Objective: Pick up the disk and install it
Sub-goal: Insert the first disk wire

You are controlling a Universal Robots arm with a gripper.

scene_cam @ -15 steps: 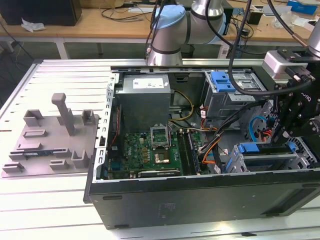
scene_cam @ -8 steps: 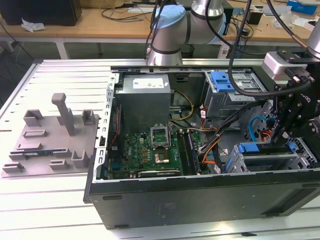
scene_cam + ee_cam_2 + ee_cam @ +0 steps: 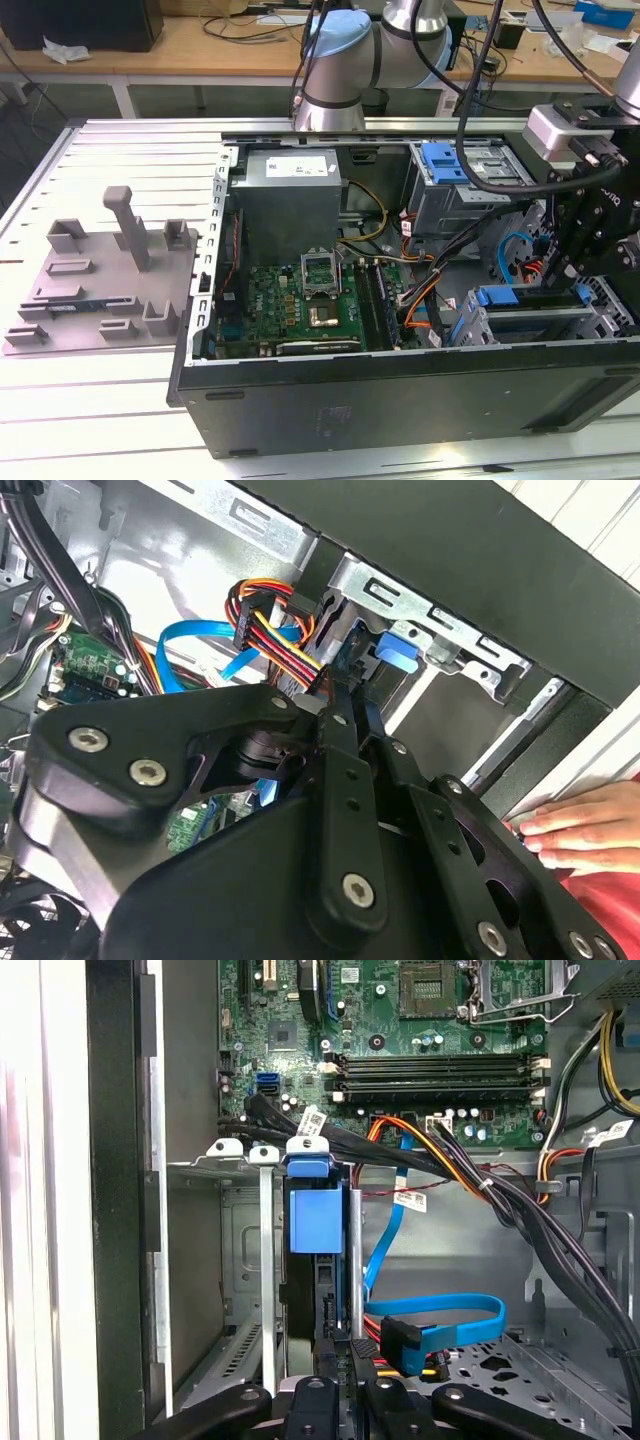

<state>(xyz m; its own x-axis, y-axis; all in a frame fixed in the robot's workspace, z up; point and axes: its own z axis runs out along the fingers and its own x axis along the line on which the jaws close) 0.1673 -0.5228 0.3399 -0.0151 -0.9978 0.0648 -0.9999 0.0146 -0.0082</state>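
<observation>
The disk (image 3: 316, 1222) stands edge-on as a blue-fronted slab in the lower drive cage (image 3: 245, 1260) of the open computer case. Its blue front (image 3: 396, 650) also shows in the second wrist view. In the exterior view the disk (image 3: 497, 297) lies in the cage at the case's right end. My gripper (image 3: 342, 1350) sits at the disk's near end, fingers close together and shut on that end. In the second wrist view the gripper (image 3: 350, 685) reaches into the cage, and in the exterior view the gripper (image 3: 574, 262) hangs just over the cage.
Blue and orange cables (image 3: 440, 1325) run beside the cage. The motherboard (image 3: 310, 300) and power supply (image 3: 290, 185) fill the case's middle. An upper grey cage with a blue bracket (image 3: 445, 160) stands behind. A grey fixture (image 3: 110, 280) lies at the exterior view's left. A person's hand (image 3: 585, 825) rests outside the case.
</observation>
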